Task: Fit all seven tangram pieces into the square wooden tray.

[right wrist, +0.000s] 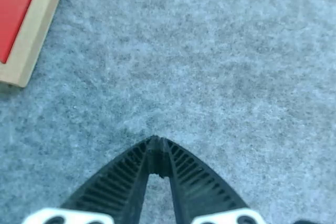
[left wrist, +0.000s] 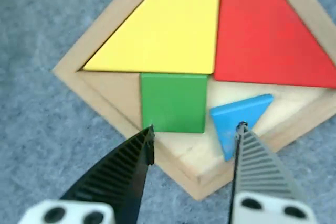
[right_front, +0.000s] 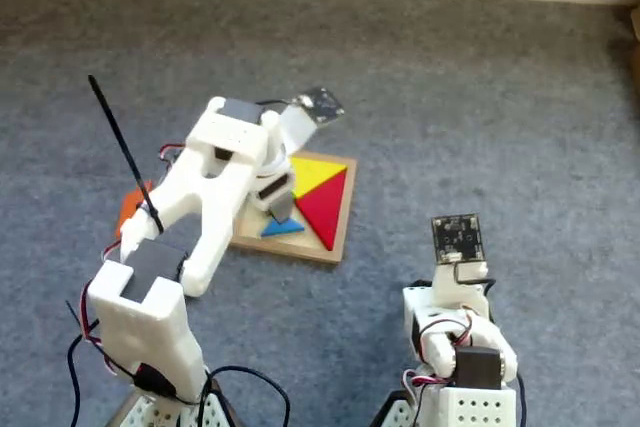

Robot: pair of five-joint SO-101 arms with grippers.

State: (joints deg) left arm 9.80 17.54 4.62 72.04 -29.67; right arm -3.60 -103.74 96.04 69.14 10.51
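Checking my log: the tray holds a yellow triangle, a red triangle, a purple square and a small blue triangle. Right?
No. The square is green, not purple, as the left wrist view shows. The tray does hold the yellow triangle, the red triangle and the small blue triangle.

pale wooden tray point(left wrist: 100, 103) — smooth matt pieces; fuzzy grey carpet point(right wrist: 210, 51); ribbed plastic jaws.
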